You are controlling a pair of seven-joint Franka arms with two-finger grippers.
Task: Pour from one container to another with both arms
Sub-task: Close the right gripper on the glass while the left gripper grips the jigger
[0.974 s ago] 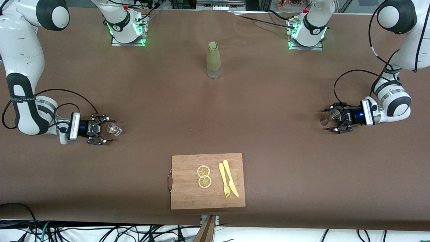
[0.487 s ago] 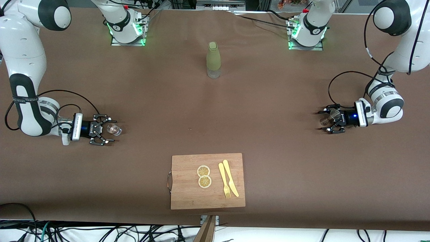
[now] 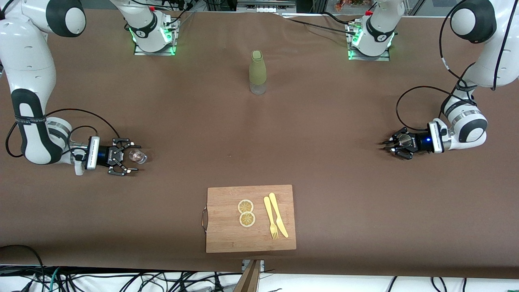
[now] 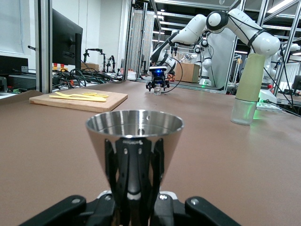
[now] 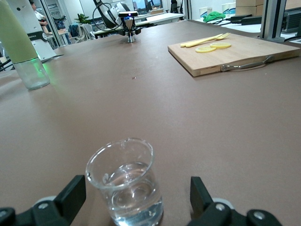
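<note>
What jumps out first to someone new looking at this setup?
The two arms at either end of the table: the left hand is shut on the small silvery steel hourglass jigger, while the right hand stands open around the tiny clear drinking glass, which holds some clear liquid. Between them, a tall olive-green sleeved bottle stands near the bases, and a wooden cutting board with lemon slices lies nearest the front camera.

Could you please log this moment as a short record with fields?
left gripper: shut on the jigger, low at the left arm's end of the table
right gripper: open around the glass, not gripping, at the right arm's end
glass: upright on the table, clear liquid inside
bottle: upright, between the bases
board: nearest the front camera, holding two lemon slices, fork, knife
pour: not begun
</note>
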